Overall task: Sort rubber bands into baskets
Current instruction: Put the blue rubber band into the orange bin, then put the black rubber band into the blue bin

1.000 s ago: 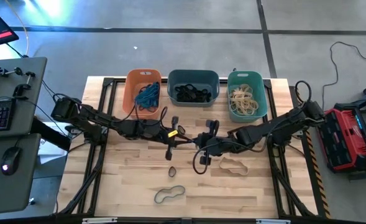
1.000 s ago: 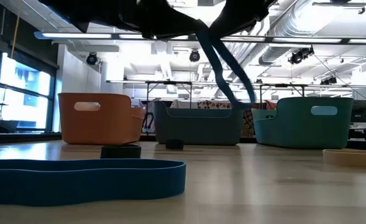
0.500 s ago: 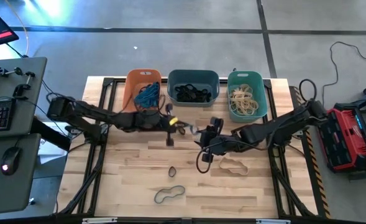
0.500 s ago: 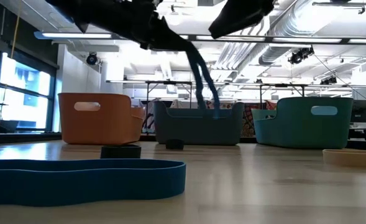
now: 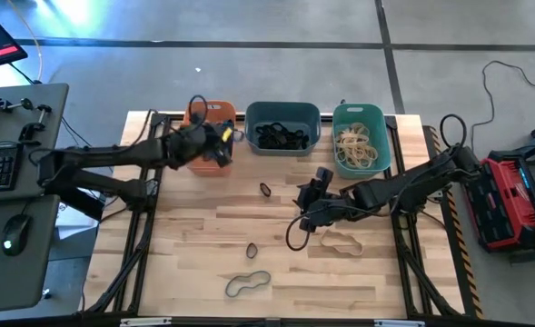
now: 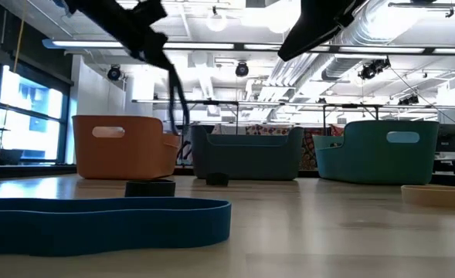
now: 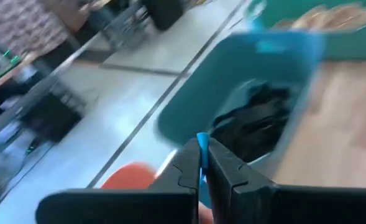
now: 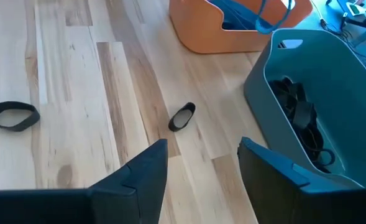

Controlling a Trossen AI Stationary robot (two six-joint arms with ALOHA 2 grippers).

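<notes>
My left gripper (image 5: 223,136) is over the orange basket (image 5: 194,111) at the far left, shut on a blue rubber band (image 7: 201,140) that hangs below it (image 6: 177,93). The same blue rubber band (image 8: 266,22) shows above that basket's blue pile in the right wrist view. My right gripper (image 5: 308,204) hovers open over the table's middle, with nothing between its fingers (image 8: 201,162). Beside the orange basket stand the slate basket (image 5: 249,127) with black bands and the teal basket (image 5: 387,136) with tan bands. My left gripper pinches the blue band (image 7: 201,144) between its two fingers, near their free ends. The fingers slant down toward the slate basket. The band hangs slack below them (image 6: 179,108), clear of the table.
Loose bands lie on the wood: a small black one (image 5: 265,190) before the slate basket, another black one (image 5: 252,250), a wide blue one (image 5: 248,284) near the front edge, and a tan one (image 5: 340,242) under the right arm.
My left gripper has swung up from the table's middle toward the far left, to the orange basket, carrying the blue band. My right gripper has opened and let go of that band, which before hung slack from both grippers and now hangs from the left one alone.
</notes>
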